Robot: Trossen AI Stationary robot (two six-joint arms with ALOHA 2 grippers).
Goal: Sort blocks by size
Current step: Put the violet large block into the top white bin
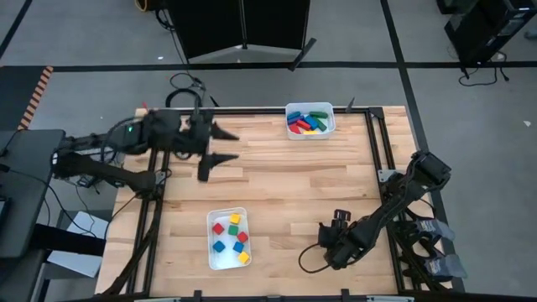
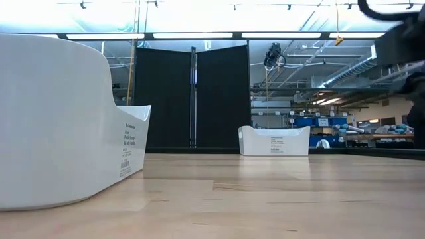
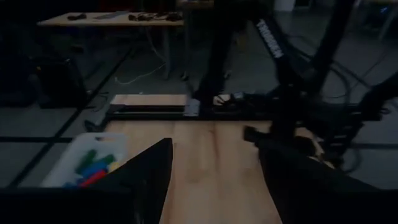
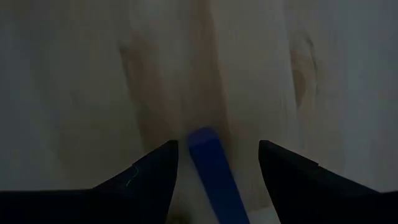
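Observation:
A white tray (image 1: 310,120) at the table's far edge holds several long bars (image 1: 307,122) in red, blue, green and yellow. A second white tray (image 1: 214,252) near the front edge holds several small cubes (image 1: 235,220). My right gripper (image 4: 217,146) is open low over the table at the front right (image 1: 329,243), pointing down. A blue bar (image 4: 214,174) lies flat on the wood between its fingers, apart from both; the gripper hides it in the high view. My left gripper (image 1: 225,146) is open and empty above the table's far left, pointing right.
The left wrist view shows the tray of bars (image 3: 87,163) and my right arm (image 3: 292,93) beyond it. In the low view the near tray (image 2: 60,119) stands large at left and the far tray (image 2: 273,141) at the back. Bare wood (image 1: 294,184) lies between the trays.

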